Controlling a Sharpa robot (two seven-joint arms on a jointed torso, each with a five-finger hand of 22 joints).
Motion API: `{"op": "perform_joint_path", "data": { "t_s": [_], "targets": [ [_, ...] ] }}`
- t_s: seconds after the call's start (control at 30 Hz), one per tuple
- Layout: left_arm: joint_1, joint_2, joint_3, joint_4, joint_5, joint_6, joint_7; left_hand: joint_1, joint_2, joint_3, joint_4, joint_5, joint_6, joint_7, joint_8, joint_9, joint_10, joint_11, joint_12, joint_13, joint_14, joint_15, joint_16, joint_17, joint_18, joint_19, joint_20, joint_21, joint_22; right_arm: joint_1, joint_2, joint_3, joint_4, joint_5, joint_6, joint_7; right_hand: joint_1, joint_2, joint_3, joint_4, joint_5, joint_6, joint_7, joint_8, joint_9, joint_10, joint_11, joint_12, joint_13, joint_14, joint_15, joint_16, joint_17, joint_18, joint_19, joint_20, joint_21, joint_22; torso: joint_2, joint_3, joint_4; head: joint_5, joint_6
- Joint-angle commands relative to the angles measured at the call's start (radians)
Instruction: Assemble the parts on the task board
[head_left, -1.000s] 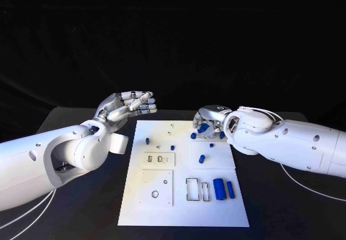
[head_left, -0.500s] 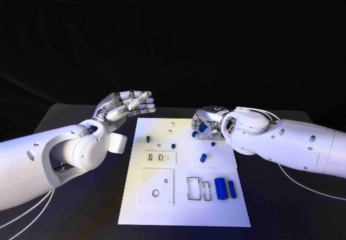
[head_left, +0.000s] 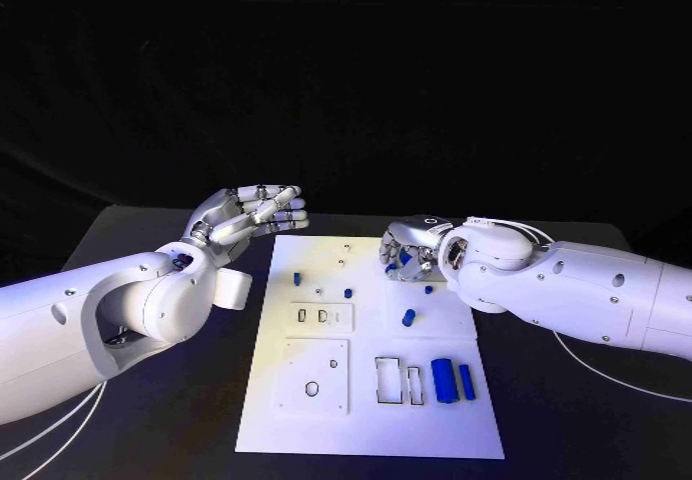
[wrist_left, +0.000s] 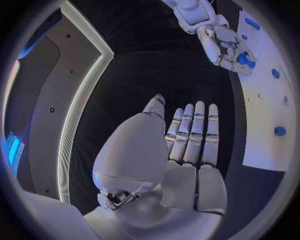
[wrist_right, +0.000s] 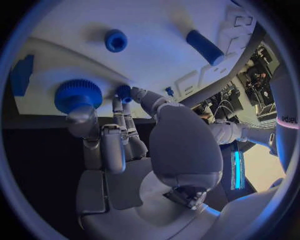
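While left hand (head_left: 253, 215) hovers off-board, right hand (head_left: 408, 250) holds a gear (wrist_right: 77, 95).

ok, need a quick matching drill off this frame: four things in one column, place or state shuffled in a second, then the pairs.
Things:
1. left hand
2. right hand
3. two long blue cylinders
4. round hole

Place or state:
A. lying side by side on the near right of the task board
B. fingers down on the board's far right part, at a blue ribbed gear
C. raised off the board's far left corner, holding nothing
D. in the near left panel of the board

Pairs: 1-C, 2-B, 3-A, 4-D
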Motion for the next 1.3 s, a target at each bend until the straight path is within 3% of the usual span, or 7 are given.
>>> {"op": "perform_joint_path", "data": {
  "t_s": [0.03,0.3,0.63,0.97,1.3],
  "targets": [
    [0.002,0.0,0.001,0.001,0.005,0.017,0.001,-0.011,-0.002,-0.008,0.0,-0.006,-0.008,0.02,-0.006,-0.001,0.001,0.008,-0.005,0.0,-0.007,0.003,-0.007,0.001,0.019,0.003,0.006,-0.004,-0.002,-0.002,0.002,-0.001,-0.002,-0.02,0.023,-0.006,0.007,0.01,0.018,-0.001,-0.011,0.012,-0.003,0.008,0.005,0.017,-0.006,0.008,-0.001,0.065,0.0,0.008,0.052,-0.017,0.005,-0.004,0.013,0.01,0.004,-0.0011,0.0003,-0.001,0.001],
    [0.002,-0.002,0.001,-0.001,0.005,0.019,-0.002,-0.011,-0.001,-0.009,0.0,-0.01,-0.009,0.02,-0.006,-0.001,0.001,0.008,-0.007,0.0,-0.009,0.004,-0.009,0.002,0.019,0.003,0.006,-0.005,-0.003,-0.003,0.0,-0.001,-0.003,-0.041,0.014,-0.015,0.024,0.013,0.049,-0.01,-0.03,0.019,-0.006,0.013,0.016,0.031,-0.01,0.009,0.0,0.065,-0.004,0.013,0.056,-0.017,0.001,-0.008,0.025,0.026,0.009,-0.0015,0.0015,-0.002,0.002],
    [0.002,-0.003,0.001,-0.004,0.005,0.021,-0.007,-0.012,0.0,-0.012,0.0,-0.015,-0.011,0.021,-0.006,-0.001,0.001,0.009,-0.01,0.0,-0.013,0.005,-0.012,0.002,0.018,0.002,0.007,-0.007,-0.005,-0.004,-0.005,-0.001,0.008,-0.067,-0.046,-0.021,0.032,0.01,0.068,-0.018,-0.04,0.027,-0.007,0.017,0.024,0.041,-0.012,0.011,0.002,0.065,-0.005,0.017,0.059,-0.018,-0.003,-0.009,0.032,0.036,0.013,-0.0024,0.0038,-0.004,0.007],
    [0.002,-0.003,0.001,-0.008,0.005,0.019,-0.008,-0.012,0.0,-0.012,0.0,-0.015,-0.011,0.021,-0.006,-0.001,0.001,0.009,-0.01,0.0,-0.013,0.005,-0.012,0.002,0.018,0.002,0.007,-0.007,-0.005,-0.004,-0.015,0.001,0.047,-0.1,-0.179,-0.04,0.055,0.017,0.088,-0.037,-0.043,0.058,-0.019,0.039,0.05,0.09,-0.029,0.032,0.021,0.069,-0.019,0.029,0.077,-0.022,0.006,-0.02,0.061,0.074,0.014,-0.0048,0.0051,-0.006,0.014],
    [0.002,-0.002,0.001,-0.011,0.004,0.016,-0.007,-0.011,0.001,-0.012,0.0,-0.016,-0.011,0.021,-0.006,-0.001,0.001,0.009,-0.011,0.0,-0.014,0.005,-0.013,0.002,0.018,0.002,0.007,-0.008,-0.005,0.001,0.023,0.003,0.039,-0.138,-0.244,-0.073,0.055,0.015,0.089,-0.039,-0.046,0.06,-0.02,0.041,0.056,0.097,-0.031,0.034,0.024,0.07,-0.021,0.03,0.079,-0.023,0.007,-0.022,0.066,0.081,0.019,-0.0066,0.0108,-0.008,0.027]
  ]
}}
